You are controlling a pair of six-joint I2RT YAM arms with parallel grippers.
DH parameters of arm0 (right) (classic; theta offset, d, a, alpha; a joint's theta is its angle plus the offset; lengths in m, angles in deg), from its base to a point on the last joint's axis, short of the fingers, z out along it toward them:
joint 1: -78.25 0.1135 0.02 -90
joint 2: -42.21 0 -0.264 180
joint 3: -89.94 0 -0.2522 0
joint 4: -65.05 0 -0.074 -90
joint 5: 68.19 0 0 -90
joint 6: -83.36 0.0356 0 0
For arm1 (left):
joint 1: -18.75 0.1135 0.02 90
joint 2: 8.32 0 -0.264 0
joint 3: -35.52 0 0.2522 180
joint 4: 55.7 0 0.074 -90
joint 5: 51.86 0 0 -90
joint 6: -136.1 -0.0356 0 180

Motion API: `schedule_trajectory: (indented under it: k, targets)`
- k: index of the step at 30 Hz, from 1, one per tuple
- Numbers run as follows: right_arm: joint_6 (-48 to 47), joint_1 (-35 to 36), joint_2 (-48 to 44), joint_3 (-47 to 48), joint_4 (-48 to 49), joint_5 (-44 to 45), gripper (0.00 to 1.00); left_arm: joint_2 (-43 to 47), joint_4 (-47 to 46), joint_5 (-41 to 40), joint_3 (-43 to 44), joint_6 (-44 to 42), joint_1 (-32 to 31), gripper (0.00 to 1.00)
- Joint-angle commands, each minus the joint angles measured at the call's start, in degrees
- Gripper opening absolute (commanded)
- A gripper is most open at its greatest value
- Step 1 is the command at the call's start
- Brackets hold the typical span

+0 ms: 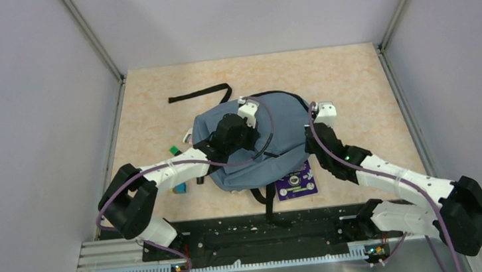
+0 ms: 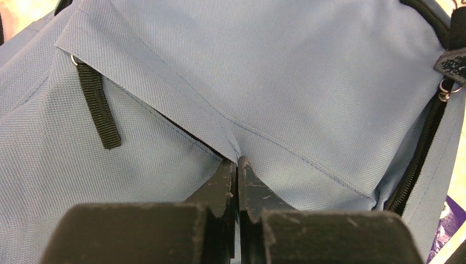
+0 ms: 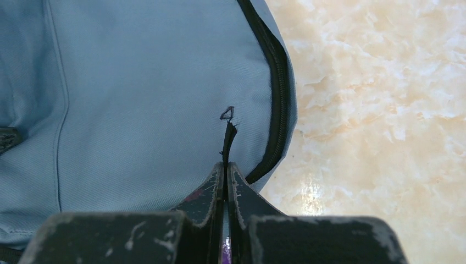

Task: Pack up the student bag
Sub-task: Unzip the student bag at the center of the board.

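- Left gripper (image 2: 237, 165), jaws pressed together, touches the front-pocket flap of the student bag (image 1: 285, 142) with its tips; whether any fabric is pinched I cannot tell.
- Right gripper (image 3: 226, 168), at the bag's right edge, is clamped on a thin black zip pull (image 3: 226, 132) beside the black zip.
- Bag lies flat mid-worktop (image 1: 354, 92); its inside is hidden.
- Purple card (image 1: 296, 184) lies at the bag's near edge.

Surface (image 1: 367, 84): beige, marbled, grey walls on three sides.
Centre: student bag (image 1: 284, 125), lying flat.
Far left: black strap (image 1: 199, 94) trailing out from the bag.
Near side: purple card (image 1: 296, 185), touching the bag's edge.
Left of bag: small green object (image 1: 174, 150); small teal object (image 1: 181, 189) nearer.
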Motion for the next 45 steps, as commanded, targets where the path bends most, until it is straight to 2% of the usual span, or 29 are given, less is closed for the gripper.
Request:
schedule_trajectory:
  k: [1,16,23,24,25,26,27,28,31,33,36,45]
  targets:
    - [-2.2,-2.0,-0.6,3.7,-0.7,0.5,0.0,2.0,-2.2,0.6,-1.5,-1.7,0.3,0.0]
    - [-3.8,-12.3,1.1,5.1,3.4,-3.9,0.0,3.1,-4.3,4.5,-3.6,-4.7,0.3,0.0]
    - [-6.1,-13.3,0.9,5.5,4.8,-7.3,0.0,3.0,-1.7,4.4,-1.8,-7.2,0.2,0.0]
    - [-6.5,-13.3,0.3,5.3,4.9,-8.4,0.0,3.0,-0.6,5.0,-0.7,-7.5,0.2,0.04]
    - [-6.8,-13.3,-0.1,5.2,4.8,-9.5,0.0,3.1,0.6,6.1,0.5,-8.0,0.1,0.18]
    - [-7.3,-13.3,-0.7,5.1,4.8,-11.0,0.0,3.1,2.4,6.7,2.0,-8.4,0.0,0.39]
    - [-7.8,-13.3,-1.2,5.1,4.6,-12.3,0.0,3.2,3.6,6.3,3.5,-8.6,-0.3,0.55]
    - [-7.9,-13.3,-1.6,5.1,4.3,-13.1,0.0,3.2,4.6,5.3,5.0,-9.1,-0.8,0.68]
    - [-8.1,-13.3,-2.8,5.3,2.9,-14.6,0.0,3.4,5.9,0.4,8.5,-12.8,-4.3,0.88]
    - [-8.2,-13.3,-3.6,5.2,2.3,-14.8,0.0,3.3,5.2,-0.9,10.1,-14.7,-6.5,0.9]
    - [-8.4,-13.3,-4.8,5.3,1.1,-14.5,0.0,2.6,1.6,3.8,10.2,-14.4,-8.9,0.9]
    - [-9.2,-13.3,-8.6,4.6,-0.4,-13.4,0.0,-4.0,-11.9,8.6,7.4,-7.1,-12.8,0.9]
